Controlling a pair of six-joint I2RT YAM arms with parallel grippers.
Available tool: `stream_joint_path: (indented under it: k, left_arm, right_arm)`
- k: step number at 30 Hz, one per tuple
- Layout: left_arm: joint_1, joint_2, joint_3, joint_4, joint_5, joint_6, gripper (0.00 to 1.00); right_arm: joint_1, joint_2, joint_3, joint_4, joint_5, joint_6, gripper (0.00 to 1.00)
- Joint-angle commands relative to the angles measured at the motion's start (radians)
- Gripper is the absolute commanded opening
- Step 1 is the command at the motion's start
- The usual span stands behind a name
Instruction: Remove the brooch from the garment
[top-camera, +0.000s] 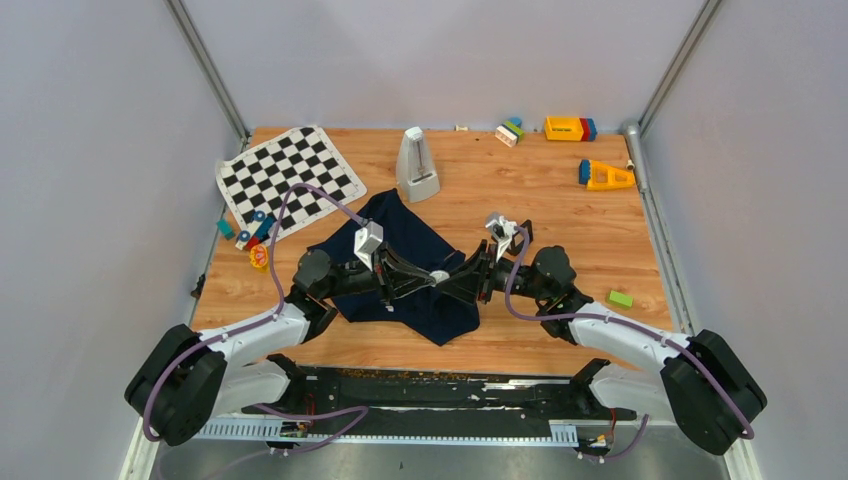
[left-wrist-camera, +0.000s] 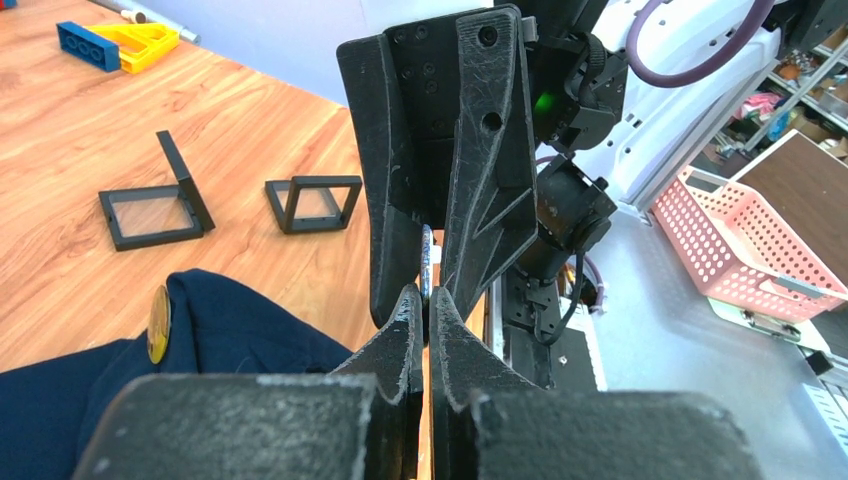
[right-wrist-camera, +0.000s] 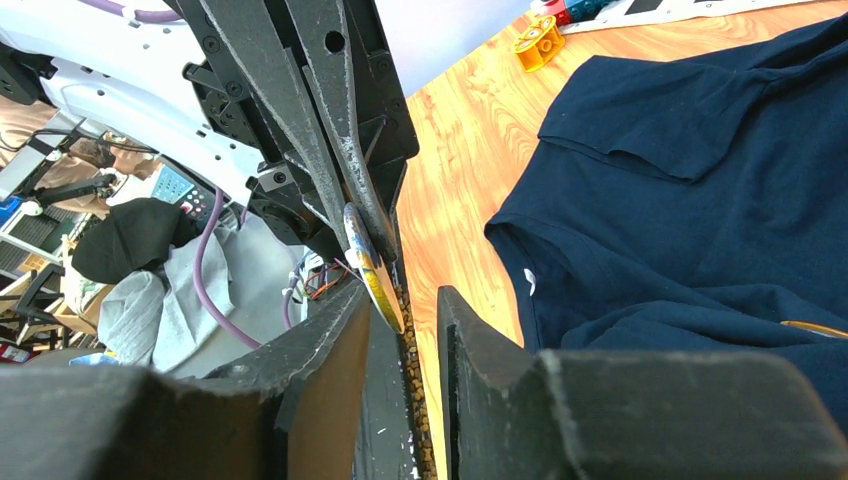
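The brooch (top-camera: 438, 277), a small whitish-silver disc, is pinched at its edge by my left gripper (top-camera: 430, 281), which is shut on it above the dark navy garment (top-camera: 400, 250). In the left wrist view the brooch (left-wrist-camera: 426, 262) shows edge-on just beyond my left gripper (left-wrist-camera: 426, 300), between the two black fingers (left-wrist-camera: 400, 150) of the right gripper. In the right wrist view the brooch (right-wrist-camera: 362, 252) hangs clear of the garment (right-wrist-camera: 700, 180). My right gripper (right-wrist-camera: 405, 290) straddles it, open, with a gap on the disc's right side.
A gold round disc (left-wrist-camera: 158, 322) lies on the cloth. Two black square frames (left-wrist-camera: 155, 205) sit on the wood beyond. A checkered mat (top-camera: 290, 175), a metronome (top-camera: 417, 165), coloured blocks (top-camera: 570, 128) and a green block (top-camera: 620, 298) ring the garment.
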Motion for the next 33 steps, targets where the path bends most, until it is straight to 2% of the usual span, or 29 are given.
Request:
stream_joint_path:
  k: [1, 12, 23, 33]
  left_arm:
    - [-0.019, -0.010, 0.013, 0.049, 0.024, 0.030, 0.00]
    - [-0.023, -0.027, 0.006, 0.041, 0.013, 0.052, 0.00]
    - [-0.034, -0.028, 0.005, 0.041, 0.022, 0.074, 0.00]
    - [-0.053, -0.029, 0.010, 0.016, 0.018, 0.107, 0.00]
  right_arm:
    - [-0.001, -0.012, 0.041, 0.005, 0.023, 0.019, 0.30]
    - [-0.001, -0.014, 0.049, -0.029, 0.129, 0.082, 0.27]
    - [-0.001, -0.008, 0.045, -0.028, 0.171, 0.119, 0.20]
    - [-0.001, -0.026, 0.024, -0.018, 0.239, 0.159, 0.21]
